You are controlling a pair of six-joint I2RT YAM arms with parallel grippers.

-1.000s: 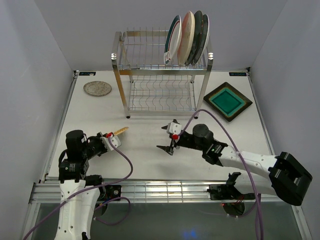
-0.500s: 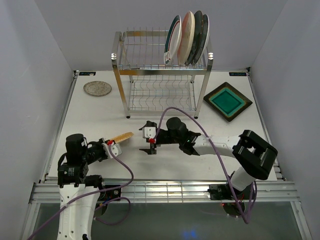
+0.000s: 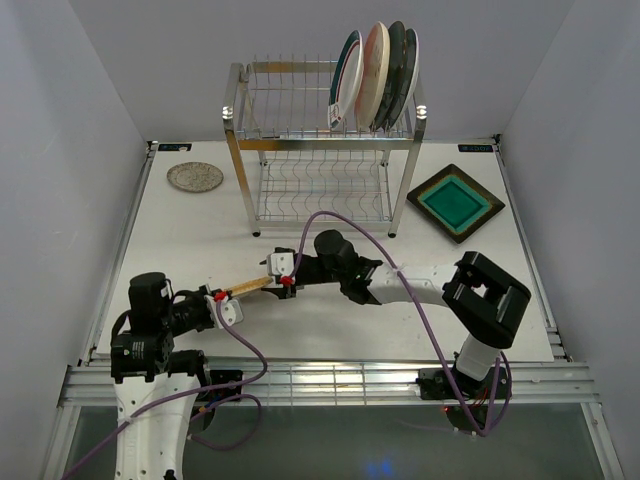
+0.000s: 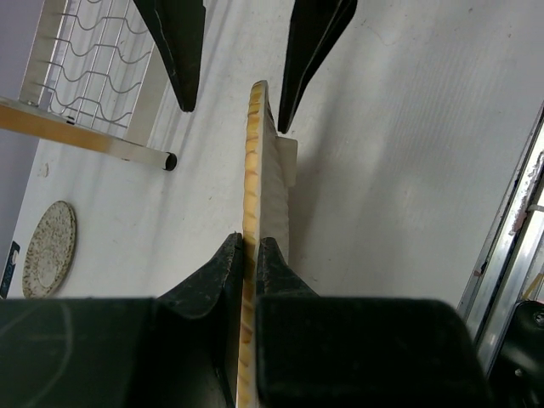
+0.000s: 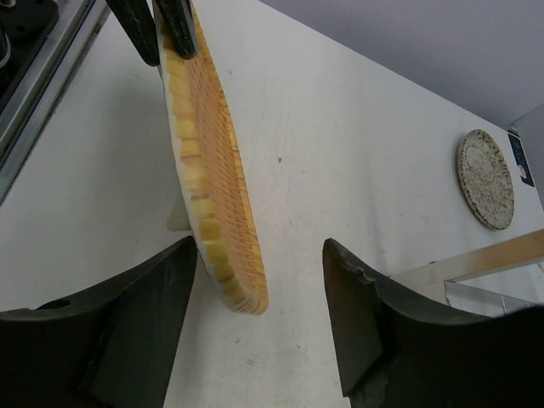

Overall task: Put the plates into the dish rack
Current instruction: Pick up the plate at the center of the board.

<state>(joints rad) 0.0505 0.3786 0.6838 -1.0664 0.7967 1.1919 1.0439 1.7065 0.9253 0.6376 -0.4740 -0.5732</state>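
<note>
A small dark label [image 3: 475,148] sits at the far right corner of the desk [image 3: 330,330], its teal writing too small to read. The left end effector [image 4: 249,246] is clamped tight on the near edge of the yellow woven plate [image 5: 212,153], holding it on edge above the desk, between the two arms. The right end effector [image 5: 259,255] stands with its jaws apart, one finger on either side of the plate's far edge; in both wrist views a gap shows between only one finger and the plate, so it straddles without gripping. Behind them the dish rack [image 3: 320,150] carries four plates upright at the right end of its upper tier: the green-rimmed white plate [image 3: 347,80], the pink-cream plate [image 3: 375,75] and two darker plates [image 3: 402,68] packed close behind. The brown square plate [image 3: 455,202] with the teal centre lies flat on the desk right of the rack, and the small silver-grey plate [image 3: 195,177] lies flat to its left.
</note>
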